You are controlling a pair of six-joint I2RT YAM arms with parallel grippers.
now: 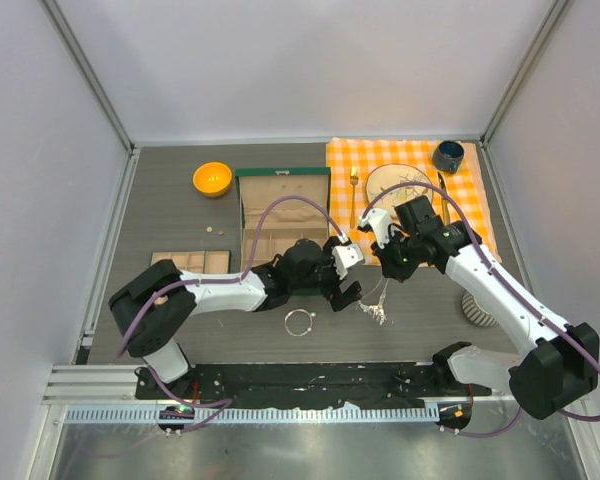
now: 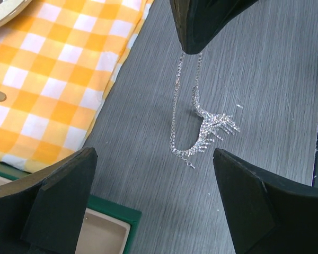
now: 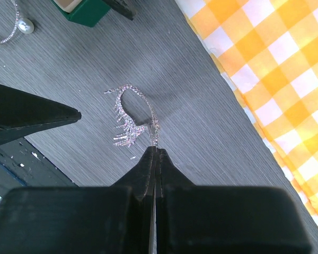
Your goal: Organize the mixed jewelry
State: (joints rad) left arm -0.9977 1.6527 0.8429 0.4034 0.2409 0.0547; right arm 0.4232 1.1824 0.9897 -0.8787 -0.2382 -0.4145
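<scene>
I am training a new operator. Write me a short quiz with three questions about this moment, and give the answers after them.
1. True or false: the right gripper is shut on the chain of the silver necklace.
2. Which thing lies nearest to the left gripper? A) the silver bangle B) the orange bowl C) the dark cup
3. Fill in: the left gripper's jaws stand ____.
Key: 1 true; 2 A; 3 open.
</scene>
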